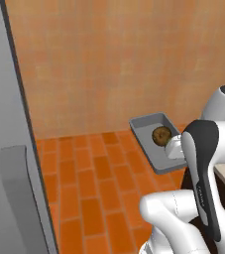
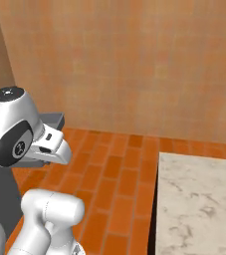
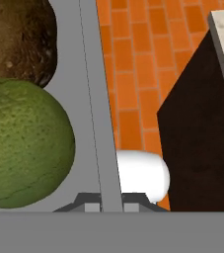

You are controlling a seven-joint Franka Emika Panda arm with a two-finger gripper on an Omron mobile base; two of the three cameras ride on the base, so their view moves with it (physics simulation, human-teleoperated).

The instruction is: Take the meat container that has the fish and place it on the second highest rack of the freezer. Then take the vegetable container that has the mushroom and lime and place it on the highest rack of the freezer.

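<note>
The gripper [image 3: 111,202] is pinched on the near wall of the grey vegetable container [image 1: 144,130] — held up above the brick floor [image 1: 94,178], right of the freezer [image 1: 7,149] — carrying the mushroom [image 1: 160,135] and lime [image 3: 22,143].

A rendered kitchen: orange floor tiles [image 1: 94,183], tan wall [image 2: 134,64], marble counter [image 2: 199,204] right of the pincer, grey freezer [image 1: 5,149] left.

free: brick floor [image 1: 99,183] | obstacles: freezer [image 1: 7,149] left, counter [image 2: 199,199] right
</note>
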